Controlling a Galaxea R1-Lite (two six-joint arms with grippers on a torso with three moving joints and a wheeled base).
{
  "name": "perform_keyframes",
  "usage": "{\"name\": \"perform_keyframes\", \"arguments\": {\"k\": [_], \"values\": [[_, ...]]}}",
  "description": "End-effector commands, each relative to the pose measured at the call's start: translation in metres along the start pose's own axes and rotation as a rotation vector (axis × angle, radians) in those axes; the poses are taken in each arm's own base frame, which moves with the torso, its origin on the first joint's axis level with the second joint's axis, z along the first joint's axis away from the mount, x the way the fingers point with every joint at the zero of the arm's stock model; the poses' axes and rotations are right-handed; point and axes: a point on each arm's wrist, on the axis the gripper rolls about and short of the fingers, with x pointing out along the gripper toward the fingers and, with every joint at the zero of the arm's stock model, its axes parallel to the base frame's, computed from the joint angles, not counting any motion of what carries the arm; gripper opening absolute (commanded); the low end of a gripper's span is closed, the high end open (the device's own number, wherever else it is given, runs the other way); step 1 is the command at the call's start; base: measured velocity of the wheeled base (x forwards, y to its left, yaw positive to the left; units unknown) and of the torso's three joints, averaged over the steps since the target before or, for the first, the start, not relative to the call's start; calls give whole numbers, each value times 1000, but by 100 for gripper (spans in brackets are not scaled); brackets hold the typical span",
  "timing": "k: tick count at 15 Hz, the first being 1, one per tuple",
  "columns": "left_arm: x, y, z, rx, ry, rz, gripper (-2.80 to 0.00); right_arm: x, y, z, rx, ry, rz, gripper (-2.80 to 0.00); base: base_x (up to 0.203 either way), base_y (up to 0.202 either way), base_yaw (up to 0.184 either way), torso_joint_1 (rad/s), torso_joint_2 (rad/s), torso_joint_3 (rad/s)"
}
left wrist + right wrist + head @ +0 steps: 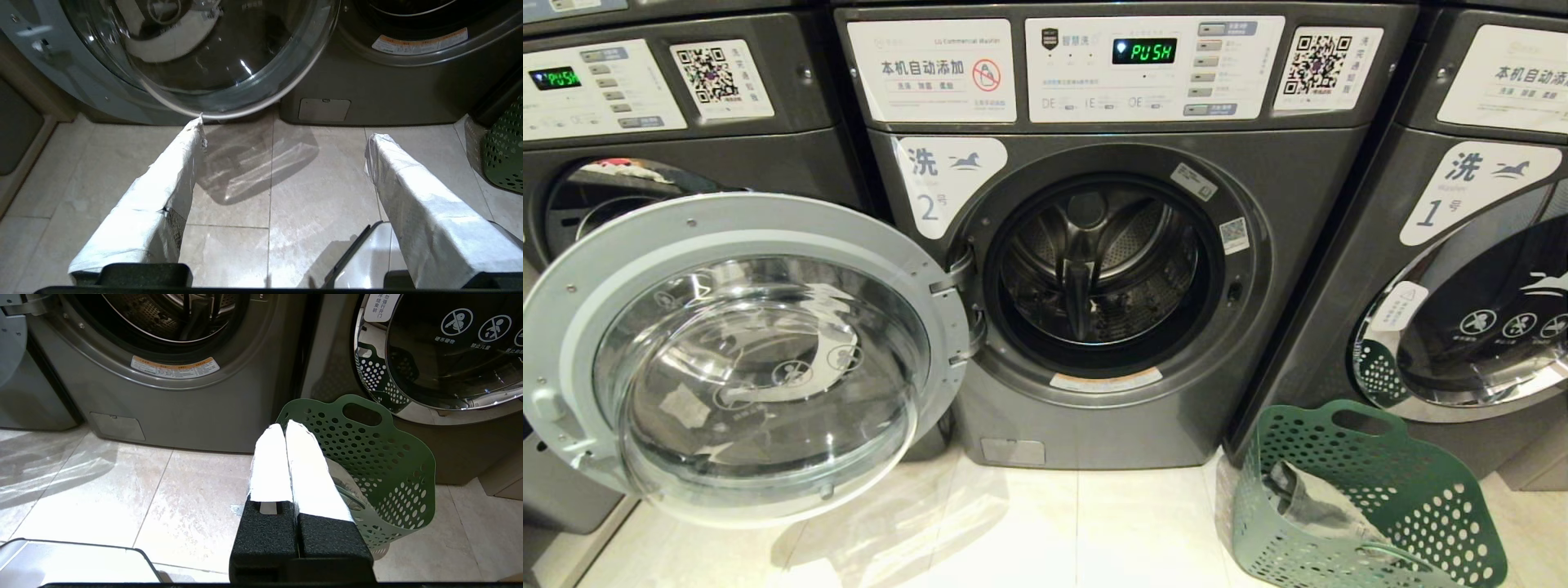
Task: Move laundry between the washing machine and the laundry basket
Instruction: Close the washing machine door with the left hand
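The grey washing machine (1111, 425) marked 2 stands ahead with its round glass door (743, 359) swung open to the left; its drum (1103, 261) looks empty. A green perforated laundry basket (1405, 482) sits on the floor at the lower right, with grey laundry (1319, 510) inside. Neither arm shows in the head view. My left gripper (284, 139) hangs open over bare floor tiles, just short of the door's lower rim (229, 112), nothing between its white-wrapped fingers. My right gripper (284, 426) is shut and empty, its tips in front of the basket (388, 457).
Two more washers flank the open one: one at the left (645, 122), and number 1 at the right (1470, 269) with its door closed, right behind the basket. Pale tiled floor (1045, 531) lies in front. A corner of my base (73, 559) shows low in the right wrist view.
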Motion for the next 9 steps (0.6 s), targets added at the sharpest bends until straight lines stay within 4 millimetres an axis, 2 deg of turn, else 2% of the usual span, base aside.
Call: {"name": "perform_keyframes", "arguments": {"k": [1,3,4,5,6,7,8,9], "values": [[-13,1,34,27,-110,1,0,0,0,0,-2,1,1,-280,0,0,0,0,0,0],[-28,3,101,72,-208,-5,0,0,0,0,-15,1,7,-280,0,0,0,0,0,0],[-26,5,142,77,-224,-7,0,0,0,0,-20,0,7,-280,0,0,0,0,0,0],[-15,6,189,66,-228,-6,0,0,0,0,-16,0,3,-280,0,0,0,0,0,0],[6,8,236,46,-226,3,0,0,0,0,-10,-1,3,-280,0,0,0,0,0,0],[38,10,280,23,-217,19,0,0,0,0,5,-3,3,-280,0,0,0,0,0,0],[74,13,314,4,-204,39,0,0,0,0,10,-4,3,-280,0,0,0,0,0,0],[118,18,341,-13,-184,60,0,0,0,0,10,-4,3,-280,0,0,0,0,0,0]]}}
